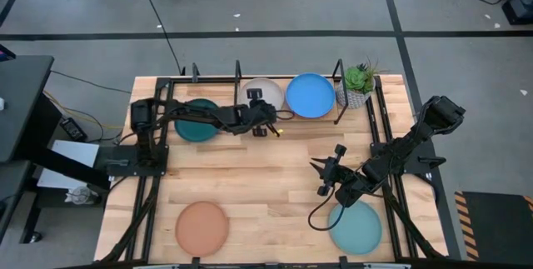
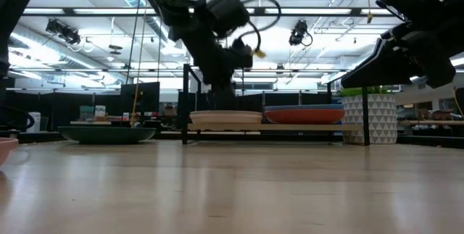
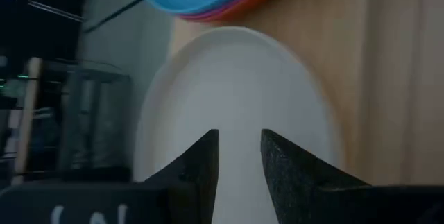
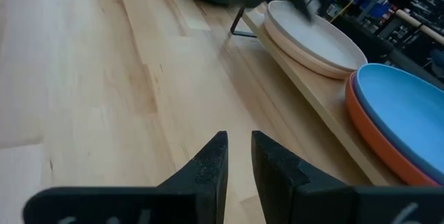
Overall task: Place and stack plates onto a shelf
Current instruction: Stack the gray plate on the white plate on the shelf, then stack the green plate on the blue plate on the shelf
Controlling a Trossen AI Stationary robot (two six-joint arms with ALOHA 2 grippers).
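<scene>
The black rod shelf [image 1: 237, 73] stands along the table's far edge. On it lies a pale plate [image 1: 260, 94] atop a cream one [image 4: 305, 59]. Beside them a blue plate [image 1: 310, 94] tops an orange one [image 4: 378, 137]. My left gripper [image 1: 268, 126] hovers low at the pale plate's near rim [image 3: 236, 99], fingers a little apart. My right gripper [image 1: 321, 179] hangs over bare wood at mid-table, open by a narrow gap [image 4: 239, 148]. The dark teal plate [image 1: 197, 123], terracotta plate [image 1: 201, 227] and light aqua plate [image 1: 356, 226] rest flat on the table. My left gripper points slanting down toward the right over the pale plate's near part [image 3: 239, 123], which lies flat on the shelf. Whether its fingertips [image 3: 208, 148] touch the plate I cannot tell.
A small green plant in a patterned pot [image 1: 358, 82] stands at the shelf's right end. The shelf's upright posts [image 1: 337, 69] rise around the plates. Bare wood [image 1: 250, 177] lies between the shelf and the near plates. Cables and arm bases sit at both table sides.
</scene>
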